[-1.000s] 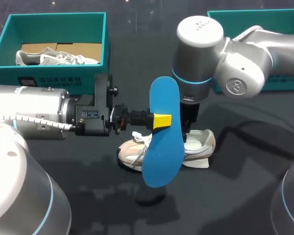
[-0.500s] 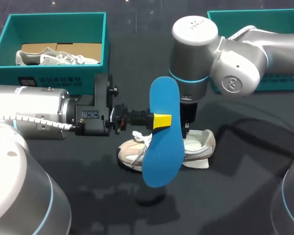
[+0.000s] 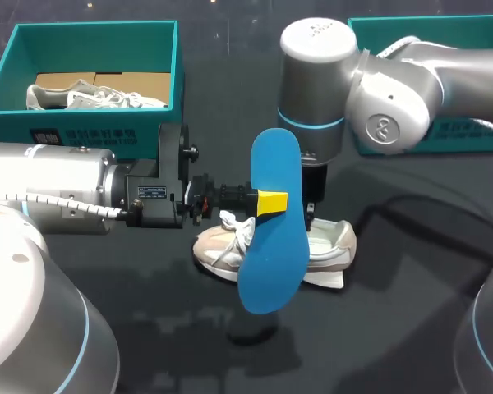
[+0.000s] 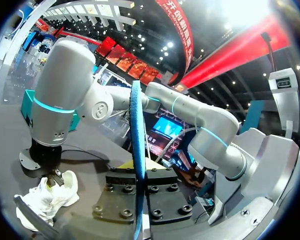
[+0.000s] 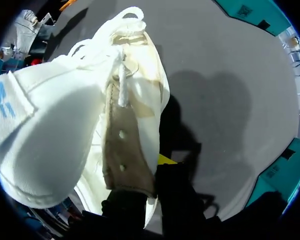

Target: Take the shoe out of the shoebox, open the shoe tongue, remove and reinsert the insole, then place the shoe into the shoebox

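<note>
Left gripper (image 3: 271, 201) clamped narrow on the blue insole (image 3: 271, 263), held upright on edge high above the shoe (image 3: 218, 250), likely staged for reinsertion. Right gripper (image 3: 310, 217) pinches the shoe's side wall by the opening, seemingly steadying it on the table. Shoebox (image 3: 90, 127) sits far left, well apart.

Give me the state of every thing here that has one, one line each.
insole: out of the shoe, held on edge above it
left gripper: shut on the insole
shoe: on the table, outside both boxes, laces loose
right gripper: shut on the shoe's side wall
left shoebox: open, second shoe inside
right shoebox: open, inside mostly hidden
</note>
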